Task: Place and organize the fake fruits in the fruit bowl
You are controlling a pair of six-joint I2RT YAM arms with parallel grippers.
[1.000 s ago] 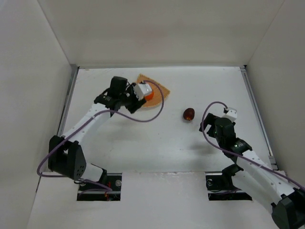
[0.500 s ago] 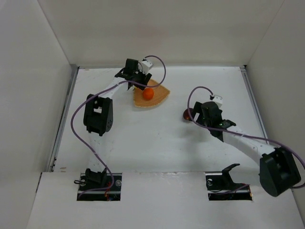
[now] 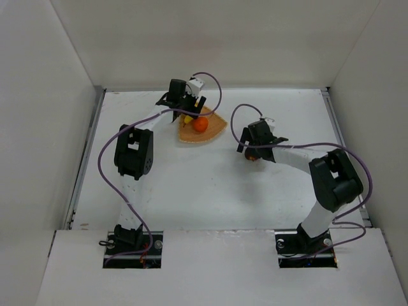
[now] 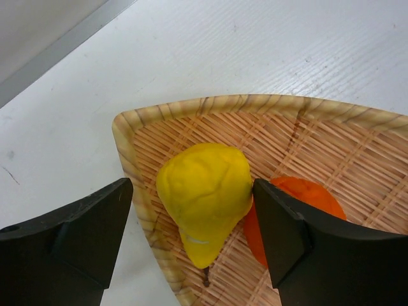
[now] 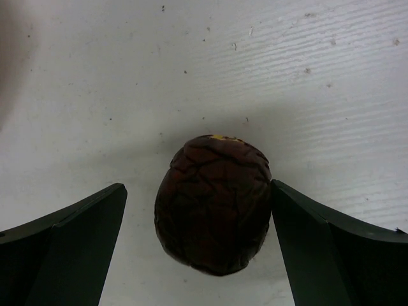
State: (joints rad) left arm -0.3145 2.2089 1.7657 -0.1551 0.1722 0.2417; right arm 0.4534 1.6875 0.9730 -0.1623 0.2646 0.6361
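The tan woven fruit bowl [image 3: 215, 129] lies at the back of the table; its rim also shows in the left wrist view [image 4: 191, 107]. The yellow pear-like fruit [image 4: 204, 191] and the round orange fruit [image 4: 312, 194] lie in it side by side, as the top view shows for the yellow [image 3: 188, 118] and the orange [image 3: 201, 125]. My left gripper [image 4: 191, 236] is open astride the yellow fruit; the right finger touches it, the left stands apart. The maroon oval fruit [image 5: 213, 204] lies on the table. My right gripper [image 5: 197, 242] is open around it, low over it [image 3: 253, 155].
White walls enclose the table on three sides. A metal rail [image 3: 89, 140] runs along the left edge and another [image 3: 344, 153] along the right. Purple cables loop off both arms. The right arm's elbow [image 3: 335, 178] rises at the right.
The right gripper has moved left onto the maroon fruit and now straddles it. The left gripper went to the bowl's back corner; the yellow fruit now shows beside the orange one.
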